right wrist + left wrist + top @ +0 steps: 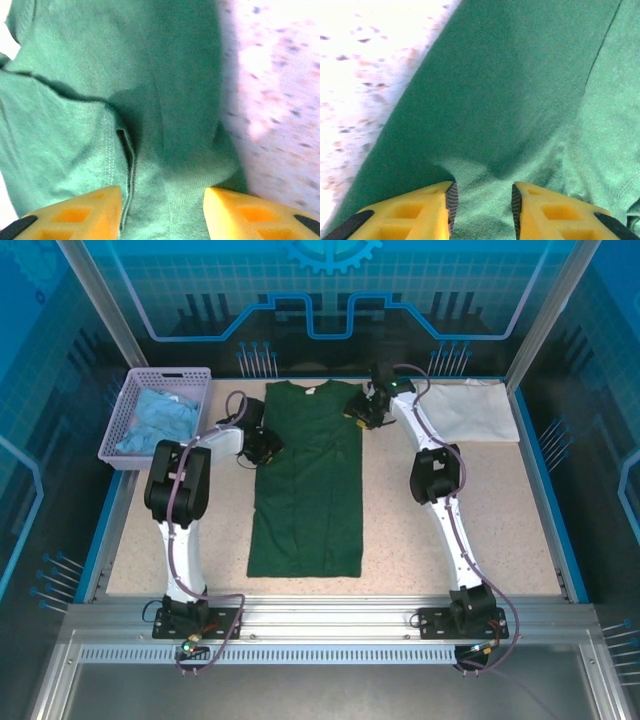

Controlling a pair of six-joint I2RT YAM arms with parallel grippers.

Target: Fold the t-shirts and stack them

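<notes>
The dark green t-shirt (305,490) lies flat in the middle of the table as a long narrow strip, its sides folded in and its neck at the far end. My left gripper (262,447) rests at its left edge, open, with a ridge of green cloth (520,90) between the spread yellow fingers (425,210). My right gripper (362,412) sits at the upper right edge, open, over a folded sleeve hem of the green cloth (165,75). The white t-shirt (470,410) lies folded at the far right.
A lilac basket (170,371) at the far left holds a crumpled light blue cloth (160,420). The speckled tabletop (450,560) is bordered by a blue rim, with a metal rail along the near edge.
</notes>
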